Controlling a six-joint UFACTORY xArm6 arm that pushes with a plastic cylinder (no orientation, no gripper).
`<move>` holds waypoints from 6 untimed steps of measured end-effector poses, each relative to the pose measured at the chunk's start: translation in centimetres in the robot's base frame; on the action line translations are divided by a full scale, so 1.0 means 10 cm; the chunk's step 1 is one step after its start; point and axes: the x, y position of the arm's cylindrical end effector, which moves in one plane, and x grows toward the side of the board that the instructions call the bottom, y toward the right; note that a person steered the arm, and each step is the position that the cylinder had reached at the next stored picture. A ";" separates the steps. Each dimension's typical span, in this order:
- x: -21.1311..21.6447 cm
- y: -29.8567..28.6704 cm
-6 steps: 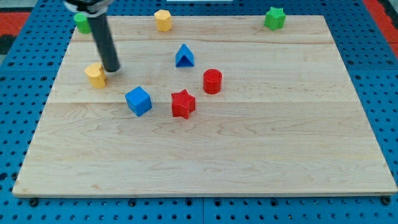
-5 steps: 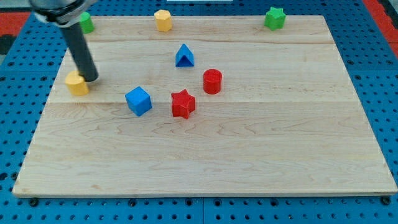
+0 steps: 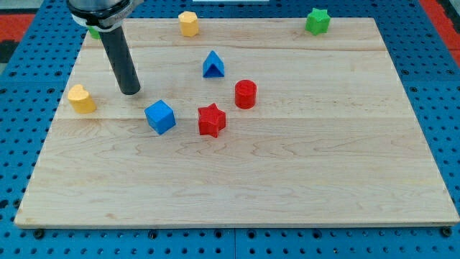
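My tip [image 3: 131, 91] sits on the wooden board [image 3: 287, 180] in the upper left of the frame. It is just a plain dark rod with nothing to open or pinch, and it touches no block. The blue cube [image 3: 159, 116] is nearest, a little below and to the right of my tip. A yellow block [image 3: 82, 98] lies to the left, at the board's left edge. A blue triangle block [image 3: 213, 65] is up and to the right. A red round block [image 3: 246, 93] and a red star block [image 3: 211, 120] are near the middle. Another yellow block [image 3: 188, 23] is at the top edge. A green star block [image 3: 316, 20] sits at the upper right. A green block [image 3: 94, 32] peeks out behind the rod.
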 end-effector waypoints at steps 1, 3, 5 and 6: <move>0.00 0.01; 0.00 0.08; 0.00 0.25; 0.00 0.28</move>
